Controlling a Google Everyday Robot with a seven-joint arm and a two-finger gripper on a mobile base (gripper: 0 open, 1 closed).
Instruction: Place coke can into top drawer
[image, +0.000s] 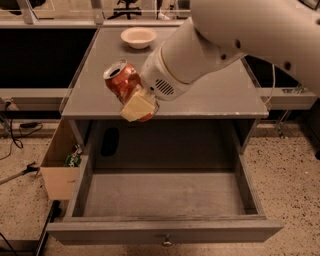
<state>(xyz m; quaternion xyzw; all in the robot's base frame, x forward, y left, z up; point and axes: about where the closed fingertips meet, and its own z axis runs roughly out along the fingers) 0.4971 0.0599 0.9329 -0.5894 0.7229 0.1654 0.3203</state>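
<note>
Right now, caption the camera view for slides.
End effector grips the coke can over the cabinet's front edge, top drawer open below.

Arm (240, 35): fat white smooth shell, few dark screw holes, round wrist with slotted vent grille (164, 87). Cream-padded gripper (134, 100) over table (200, 100) front edge.

An office or lab workspace is indicated: a speckled hard floor (290, 170) is laid throughout, the wheeled base of an office chair (127, 7) is seen at the back, and loose cables (15, 135) are trailed on the ground near a cardboard box (57, 170). The gripper (136, 102), clamped around the coke can (122, 82), is held over the front edge of the grey cabinet top (210, 95).
</note>
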